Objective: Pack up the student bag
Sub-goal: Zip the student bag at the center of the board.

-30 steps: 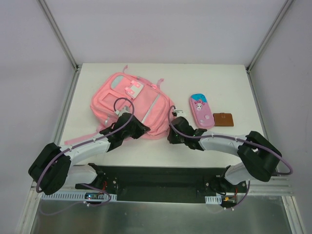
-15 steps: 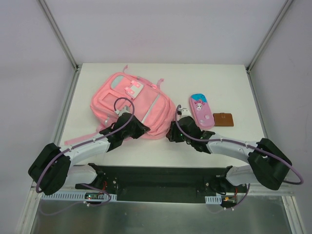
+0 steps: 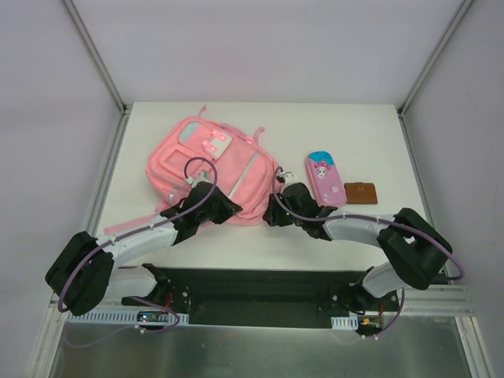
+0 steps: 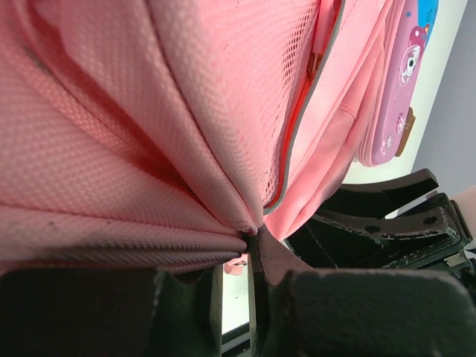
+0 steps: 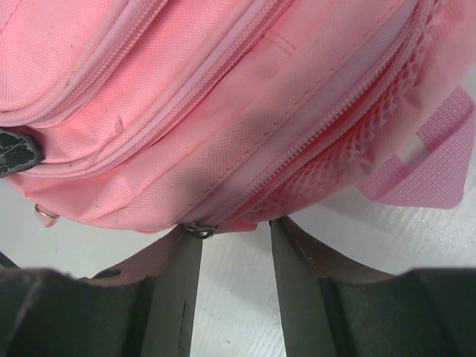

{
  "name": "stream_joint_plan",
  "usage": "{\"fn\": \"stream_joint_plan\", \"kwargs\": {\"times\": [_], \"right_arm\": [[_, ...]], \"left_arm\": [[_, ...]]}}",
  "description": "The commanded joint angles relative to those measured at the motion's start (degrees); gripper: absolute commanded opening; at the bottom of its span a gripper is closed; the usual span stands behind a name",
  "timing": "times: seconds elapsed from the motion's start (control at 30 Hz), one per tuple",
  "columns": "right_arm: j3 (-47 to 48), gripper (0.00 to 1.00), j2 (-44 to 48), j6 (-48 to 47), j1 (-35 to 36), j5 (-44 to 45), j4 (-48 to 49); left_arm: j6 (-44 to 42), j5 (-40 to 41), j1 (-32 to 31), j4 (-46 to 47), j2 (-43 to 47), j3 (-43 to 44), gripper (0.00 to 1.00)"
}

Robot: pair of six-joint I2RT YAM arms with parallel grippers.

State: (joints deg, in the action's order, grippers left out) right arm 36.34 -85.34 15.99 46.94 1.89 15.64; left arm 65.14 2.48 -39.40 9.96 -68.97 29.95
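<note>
The student bag [image 3: 206, 167], a large pink backpack, lies flat at the table's left middle. My left gripper [image 3: 227, 207] is shut on a fold of the bag's fabric at its near edge; in the left wrist view the jaws [image 4: 251, 236] pinch the pink cloth [image 4: 149, 134]. My right gripper [image 3: 272, 213] is open at the bag's near right corner. In the right wrist view its gripper [image 5: 232, 227] touches the bag's edge [image 5: 223, 111], with a small metal zip ring [image 5: 199, 230] against the left finger. Nothing is held between these fingers.
A pink and blue cartoon pencil case [image 3: 325, 178] lies right of the bag, and a brown wallet [image 3: 361, 192] lies beside it. A pink strap [image 5: 439, 160] trails on the white table. The pencil case [image 4: 401, 82] and the right arm's black gripper [image 4: 387, 223] show in the left wrist view.
My right gripper has stayed at the bag's near right corner. My left gripper has stayed shut on the bag's fabric in the same place.
</note>
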Motion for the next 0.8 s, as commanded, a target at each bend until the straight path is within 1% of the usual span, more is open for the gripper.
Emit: {"fn": "stream_joint_plan", "kwargs": {"times": [0.0,0.07,0.1,0.13,0.17,0.2,0.27,0.33,0.37,0.53,0.7,0.77], "right_arm": [[2.68,0.43,-1.23,-2.89,-1.41,-4.43,7.03],[3.04,0.42,-1.76,-4.12,-1.94,-6.19,7.56],[3.39,0.39,-2.19,-4.56,-2.63,-7.07,7.56],[3.56,0.35,-2.29,-5.35,-2.90,-7.95,7.83],[3.65,0.24,-2.63,-5.53,-3.34,-9.61,8.18],[3.65,0.19,-2.90,-5.62,-4.04,-10.32,8.18],[3.65,0.10,-2.90,-5.79,-4.40,-11.64,8.44],[3.39,0.07,-2.81,-5.62,-4.66,-12.00,8.44],[3.30,0.01,-2.55,-5.44,-4.75,-12.09,8.27],[0.84,0.01,1.13,-5.00,-4.66,-10.95,7.40],[-0.04,0.01,7.37,-7.98,-4.66,-5.94,-1.04],[0.31,0.01,8.43,-9.21,-4.58,-4.53,-4.28]], "left_arm": [[-3.36,-0.81,-0.33,-1.43,1.29,1.33,0.00],[-3.36,-1.07,-0.33,-1.34,1.29,1.33,0.00],[-3.27,-1.16,-0.33,-1.34,1.12,1.33,0.00],[-3.44,-1.34,-0.33,-1.43,1.03,1.51,0.00],[-3.53,-1.51,-0.33,-1.43,0.94,1.68,0.00],[-3.71,-1.60,-0.24,-1.34,0.68,1.77,0.00],[-3.71,-1.78,-0.33,-1.34,0.68,1.86,0.00],[-3.80,-1.78,-0.33,-1.34,0.77,1.77,0.00],[-3.80,-1.78,-0.33,-1.34,0.94,1.69,0.00],[-5.28,-1.16,-0.24,-2.22,2.43,1.25,0.00],[-10.03,-0.11,0.20,-7.05,6.81,1.07,0.00],[-12.49,-0.19,0.72,-9.59,8.67,0.98,0.00]]}}
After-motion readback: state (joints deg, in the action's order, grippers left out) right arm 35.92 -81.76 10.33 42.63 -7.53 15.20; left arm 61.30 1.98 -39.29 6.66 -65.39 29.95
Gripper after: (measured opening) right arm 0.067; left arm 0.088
